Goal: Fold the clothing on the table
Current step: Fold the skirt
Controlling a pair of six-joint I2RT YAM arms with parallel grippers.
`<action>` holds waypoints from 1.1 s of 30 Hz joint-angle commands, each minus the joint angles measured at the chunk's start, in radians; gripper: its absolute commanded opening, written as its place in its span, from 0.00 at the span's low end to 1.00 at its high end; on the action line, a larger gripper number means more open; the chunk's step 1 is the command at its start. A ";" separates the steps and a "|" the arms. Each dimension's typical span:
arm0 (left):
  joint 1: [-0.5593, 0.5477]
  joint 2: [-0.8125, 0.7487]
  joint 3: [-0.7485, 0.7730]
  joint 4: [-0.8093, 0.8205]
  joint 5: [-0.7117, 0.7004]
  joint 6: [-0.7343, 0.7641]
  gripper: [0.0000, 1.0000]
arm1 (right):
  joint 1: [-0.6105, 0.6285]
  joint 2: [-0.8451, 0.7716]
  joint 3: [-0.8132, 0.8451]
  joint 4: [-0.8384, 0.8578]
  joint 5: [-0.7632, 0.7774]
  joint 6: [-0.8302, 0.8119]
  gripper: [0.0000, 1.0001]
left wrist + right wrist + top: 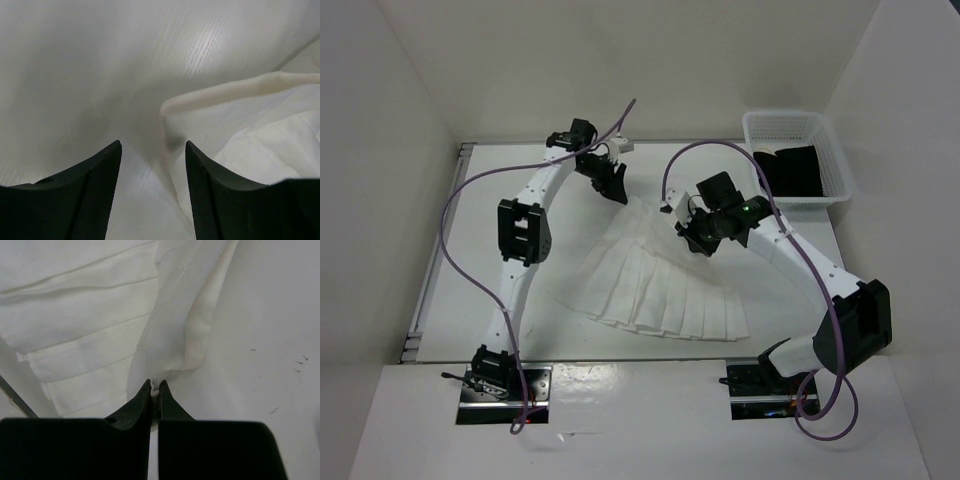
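Note:
The clothing (660,290) is a white pleated garment spread fan-shaped on the table (790,290), narrow end at the back. My right gripper (692,238) is shut on the clothing (90,315) at its narrow band end; in the right wrist view a pinch of fabric shows between the tips of the right gripper (155,384). My left gripper (618,188) hangs at the other corner of that narrow end. In its wrist view the left gripper (152,145) is open, and the clothing's (250,135) rolled edge runs down beside the right finger, ungripped.
A white mesh basket (785,117) stands at the back right with a black cloth (795,168) inside. A metal rail (432,280) runs along the table's left edge. Purple cables loop over both arms.

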 commanded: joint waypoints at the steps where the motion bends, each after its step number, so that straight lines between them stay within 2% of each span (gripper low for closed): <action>1: -0.022 0.075 0.141 -0.139 0.103 0.049 0.61 | -0.014 -0.020 0.043 -0.021 -0.023 0.009 0.00; 4: -0.054 0.178 0.303 -0.273 0.131 0.083 0.60 | -0.014 -0.020 0.043 -0.030 -0.023 0.009 0.00; 5: -0.073 0.192 0.351 -0.291 0.131 0.050 0.58 | -0.014 -0.020 0.043 -0.030 -0.023 0.009 0.00; 7: -0.085 0.183 0.329 -0.292 0.131 0.060 0.54 | -0.014 -0.020 0.043 -0.030 -0.013 0.009 0.00; 8: -0.097 0.174 0.319 -0.292 0.131 0.069 0.46 | -0.014 -0.020 0.043 -0.030 -0.013 0.009 0.00; 12: -0.097 0.139 0.273 -0.292 0.120 0.070 0.30 | -0.023 -0.020 0.043 -0.030 -0.013 0.018 0.00; 13: -0.097 0.125 0.264 -0.292 0.120 0.070 0.22 | -0.023 -0.031 0.043 -0.030 -0.013 0.018 0.00; 18: -0.079 0.051 0.206 -0.292 0.085 0.057 0.00 | -0.023 -0.041 0.043 -0.021 -0.004 0.018 0.00; 28: 0.008 -0.245 0.132 -0.292 0.021 0.027 0.00 | -0.023 -0.071 0.015 0.049 0.112 0.027 0.00; 33: 0.018 -0.352 0.110 -0.292 -0.039 0.027 0.00 | -0.023 -0.049 0.005 0.164 0.273 0.053 0.00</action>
